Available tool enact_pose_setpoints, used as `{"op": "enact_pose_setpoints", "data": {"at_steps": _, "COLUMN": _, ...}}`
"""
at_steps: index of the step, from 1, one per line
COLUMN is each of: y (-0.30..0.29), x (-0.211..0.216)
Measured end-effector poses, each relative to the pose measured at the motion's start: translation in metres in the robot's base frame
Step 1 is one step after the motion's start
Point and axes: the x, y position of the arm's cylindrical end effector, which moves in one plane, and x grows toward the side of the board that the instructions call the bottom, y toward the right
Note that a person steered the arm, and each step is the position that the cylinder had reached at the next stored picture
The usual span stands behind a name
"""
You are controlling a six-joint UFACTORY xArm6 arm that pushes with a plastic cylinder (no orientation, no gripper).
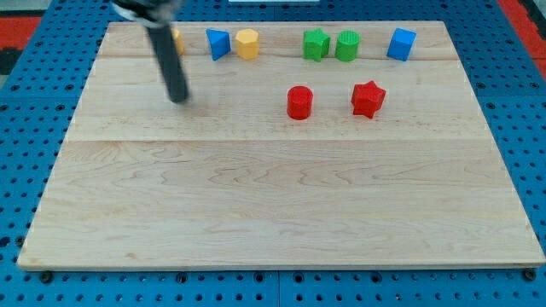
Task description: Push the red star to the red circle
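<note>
The red star [368, 98] lies on the wooden board [273, 205] right of centre in the upper part. The red circle [299, 102] stands to its left, a clear gap between them. My tip [178, 98] is well to the left of both red blocks, at about the same height in the view. The dark rod rises from it toward the view's top left.
Along the view's top edge stand a yellow block [176, 38] partly hidden behind the rod, a blue triangle [218, 43], a yellow hexagon [246, 43], a green star [316, 44], a green circle [346, 46] and a blue cube [401, 43].
</note>
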Motion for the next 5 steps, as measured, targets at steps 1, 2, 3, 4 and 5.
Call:
{"op": "enact_pose_setpoints", "data": {"at_steps": 1, "y": 0.116, "x": 0.073}}
{"op": "enact_pose_setpoints", "data": {"at_steps": 2, "y": 0.144, "x": 0.096}}
{"op": "enact_pose_setpoints", "data": {"at_steps": 3, "y": 0.146, "x": 0.099}}
{"op": "enact_pose_setpoints", "data": {"at_steps": 4, "y": 0.173, "x": 0.117}}
{"op": "enact_pose_setpoints", "data": {"at_steps": 5, "y": 0.252, "x": 0.117}}
